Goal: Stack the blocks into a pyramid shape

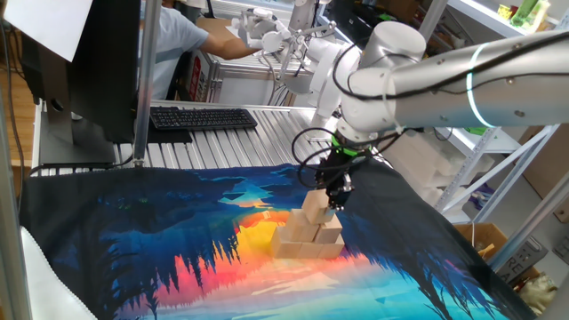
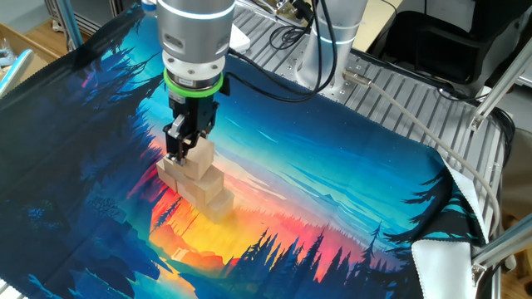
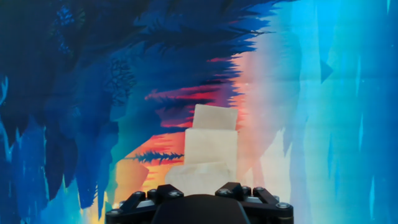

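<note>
Gripper housing (image 3: 208, 208): nearest the lens in the hand view, a black bulk along the bottom edge; fingertips cut off there.
Cloth (image 2: 349, 199): largest item, a printed sunset-and-forest sheet spread over the table, under everything.
Arm (image 1: 444, 76): white and grey, reaching in from one side, wrist pointing down over the stack.
Blocks (image 1: 308, 233): tan wooden cubes stacked near the cloth's middle on the orange patch; wide bottom row, a narrower row above, one cube on top.
Top block (image 2: 199, 156): sits tilted at the peak, between the fingers.
Gripper (image 2: 184, 151): partly spread, fingers flanking the top block; whether they pinch it or merely stand beside it, cannot tell.
Step in hand: judged to be seating the capping cube, pyramid nearly complete.
Next move calls for: squaring the cube on the two below, then opening and lifting straight up without nudging.
Hidden or unclear: exact block count, far faces of the stack, finger contact.
</note>
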Action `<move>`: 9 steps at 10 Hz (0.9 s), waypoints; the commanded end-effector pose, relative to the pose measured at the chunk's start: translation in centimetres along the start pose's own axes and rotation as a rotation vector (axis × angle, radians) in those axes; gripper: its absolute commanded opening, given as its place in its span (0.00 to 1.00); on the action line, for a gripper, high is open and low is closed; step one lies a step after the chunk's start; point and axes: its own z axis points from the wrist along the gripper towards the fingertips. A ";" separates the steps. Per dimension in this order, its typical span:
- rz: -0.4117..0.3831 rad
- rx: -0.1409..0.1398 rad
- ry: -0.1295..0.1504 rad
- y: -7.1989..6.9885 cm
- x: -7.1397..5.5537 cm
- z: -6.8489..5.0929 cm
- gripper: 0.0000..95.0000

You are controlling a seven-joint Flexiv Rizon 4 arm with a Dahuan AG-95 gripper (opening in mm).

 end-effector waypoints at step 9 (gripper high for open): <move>-0.010 0.026 -0.011 0.6 -0.3 0.8 0.00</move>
